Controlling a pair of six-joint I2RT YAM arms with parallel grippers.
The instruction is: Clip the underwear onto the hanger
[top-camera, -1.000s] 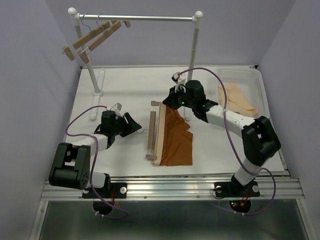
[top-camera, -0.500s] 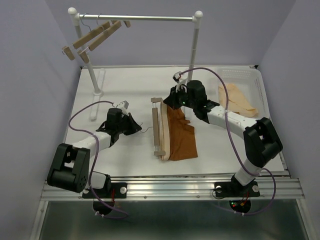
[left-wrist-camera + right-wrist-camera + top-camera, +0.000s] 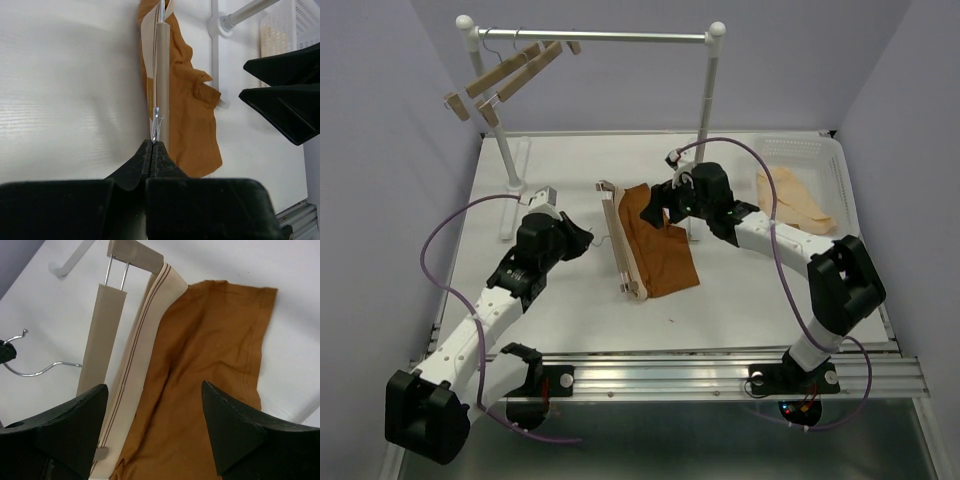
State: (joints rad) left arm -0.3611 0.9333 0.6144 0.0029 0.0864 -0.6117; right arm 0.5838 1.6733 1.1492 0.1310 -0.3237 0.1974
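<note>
In the middle of the table [image 3: 750, 300] the underwear [image 3: 660, 245] lies flat, touching the hanger [image 3: 618, 240] on its right side, waistband along the bar and legs pointing right. It is limp, light cloth, so I'd pinch the firmer waistband. The hanger is stiff and light, long axis running far-to-near with the hook pointing left, where my left claw [image 3: 151, 147] is clamped on the wire. The right claw [image 3: 154, 387] hovers spread above the cloth, and the far clip may already grip the band.

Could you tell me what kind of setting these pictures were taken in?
Probably a lab test cell staged for laundry work: plain lavender walls, two robot arms mounted at a white table, a small clothes rail with spare hangers, and a basket holding a beige garment.
</note>
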